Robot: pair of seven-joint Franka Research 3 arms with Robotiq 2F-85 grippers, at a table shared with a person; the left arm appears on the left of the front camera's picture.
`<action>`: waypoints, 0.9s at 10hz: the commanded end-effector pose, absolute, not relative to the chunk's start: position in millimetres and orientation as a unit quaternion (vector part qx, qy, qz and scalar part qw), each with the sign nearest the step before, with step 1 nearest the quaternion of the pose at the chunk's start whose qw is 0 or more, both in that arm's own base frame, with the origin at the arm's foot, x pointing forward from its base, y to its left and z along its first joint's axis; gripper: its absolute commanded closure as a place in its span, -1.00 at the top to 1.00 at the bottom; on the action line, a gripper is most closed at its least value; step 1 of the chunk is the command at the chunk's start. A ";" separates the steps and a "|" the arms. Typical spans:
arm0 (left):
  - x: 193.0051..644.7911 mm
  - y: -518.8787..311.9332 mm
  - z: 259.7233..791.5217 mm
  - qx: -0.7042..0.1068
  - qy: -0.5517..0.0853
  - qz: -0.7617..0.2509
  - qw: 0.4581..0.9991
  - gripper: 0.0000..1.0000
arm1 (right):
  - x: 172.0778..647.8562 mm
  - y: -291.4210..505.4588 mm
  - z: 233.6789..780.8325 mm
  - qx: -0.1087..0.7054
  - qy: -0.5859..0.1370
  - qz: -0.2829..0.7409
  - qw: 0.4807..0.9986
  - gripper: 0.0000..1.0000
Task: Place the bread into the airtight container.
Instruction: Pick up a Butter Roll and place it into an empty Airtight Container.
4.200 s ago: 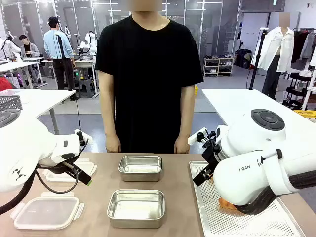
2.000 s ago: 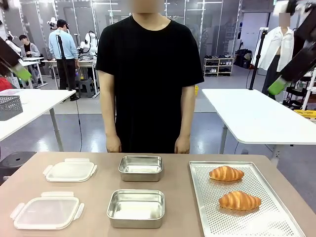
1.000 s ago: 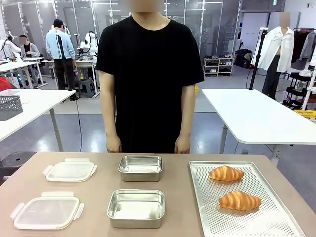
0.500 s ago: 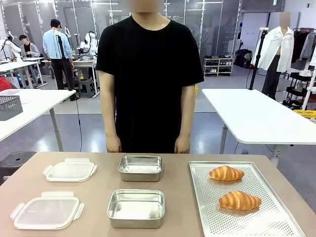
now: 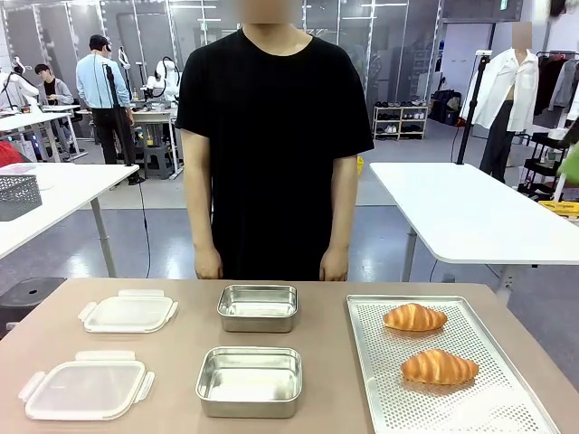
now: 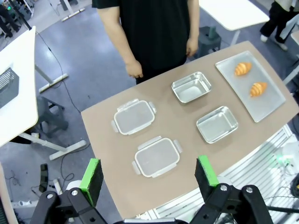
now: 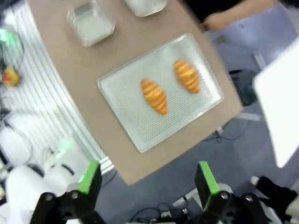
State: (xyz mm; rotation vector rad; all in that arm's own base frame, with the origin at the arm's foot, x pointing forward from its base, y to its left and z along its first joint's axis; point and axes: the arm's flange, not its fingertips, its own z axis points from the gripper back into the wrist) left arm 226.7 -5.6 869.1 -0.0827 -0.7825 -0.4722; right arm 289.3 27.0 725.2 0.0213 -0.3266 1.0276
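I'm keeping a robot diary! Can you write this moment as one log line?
bread: both on tray | containers: empty, lids off | left gripper: jaws open, high over table | right gripper: jaws open, high over tray

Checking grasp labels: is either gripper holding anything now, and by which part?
Nothing held. Left gripper and right gripper are open, high above the table; croissants lie on the tray.

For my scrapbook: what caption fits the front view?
Two croissants on a perforated tray beside two empty steel containers and lids.
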 end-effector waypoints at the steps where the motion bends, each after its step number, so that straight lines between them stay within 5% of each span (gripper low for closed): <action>1: 226.0 -5.4 869.9 -0.040 -0.378 -0.228 0.896 1.00 | 325.8 36.9 670.5 -0.028 -0.124 0.548 0.827 1.00; 9: 226.0 -5.4 869.9 -0.040 -0.378 -0.228 0.896 1.00 | 393.1 66.5 484.5 -0.049 -0.102 0.657 0.746 1.00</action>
